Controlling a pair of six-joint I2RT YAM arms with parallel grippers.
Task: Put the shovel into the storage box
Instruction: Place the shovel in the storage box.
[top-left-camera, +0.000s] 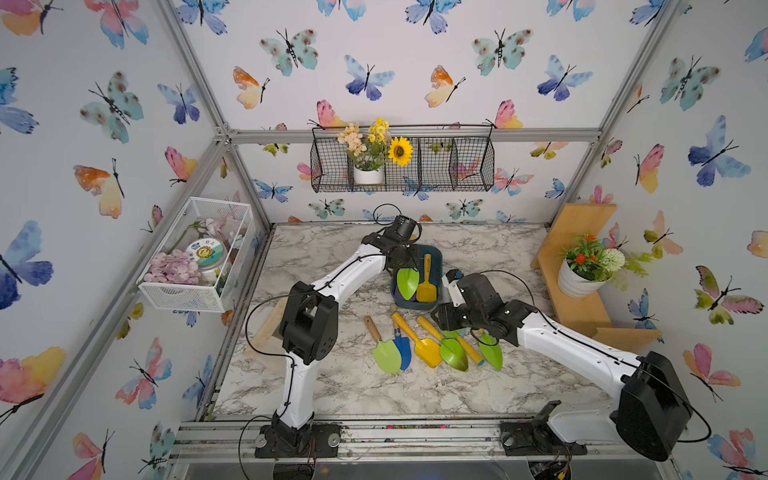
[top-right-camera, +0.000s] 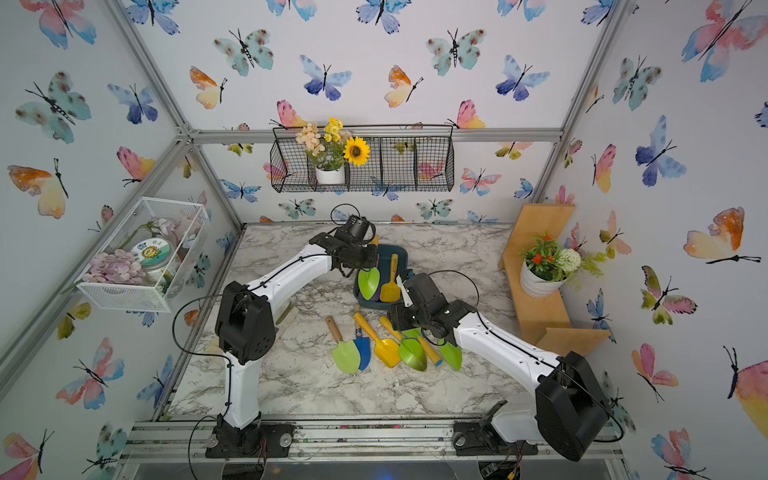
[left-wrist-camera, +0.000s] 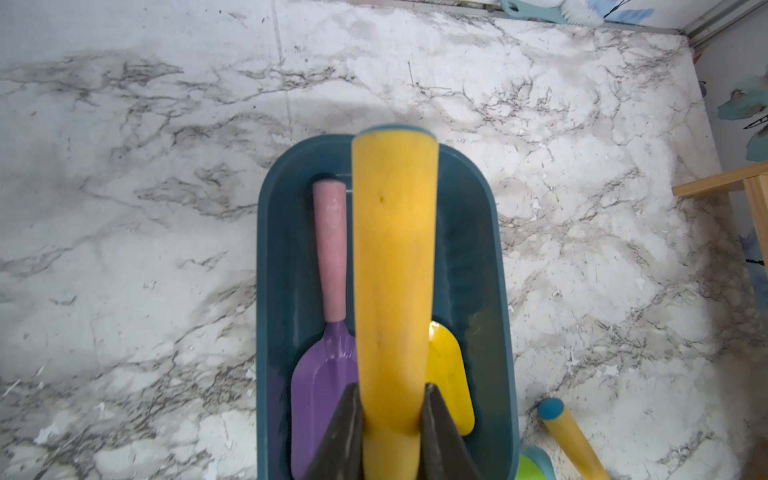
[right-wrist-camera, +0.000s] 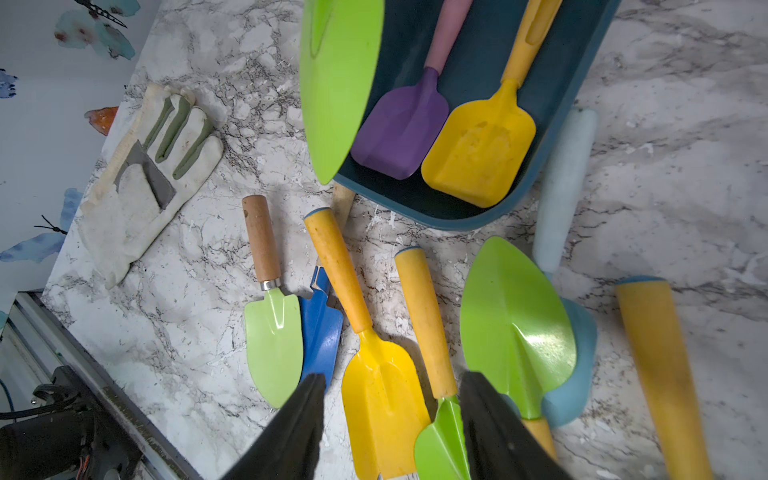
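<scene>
In both top views the storage box (top-left-camera: 415, 306) sits toward the far middle of the table (top-left-camera: 332, 374), with a green-bladed shovel (top-left-camera: 407, 282) tilted over its left half. The left wrist view adds the grip itself: my left gripper (left-wrist-camera: 392, 388) clamps that shovel's yellow handle. The right wrist view shows my right gripper (right-wrist-camera: 392, 384) spread and holding nothing. Two lie in the box, a purple shovel (right-wrist-camera: 399, 129) and a yellow shovel (right-wrist-camera: 478, 149); I count seven more on the table, and one glove (right-wrist-camera: 141, 183).
</scene>
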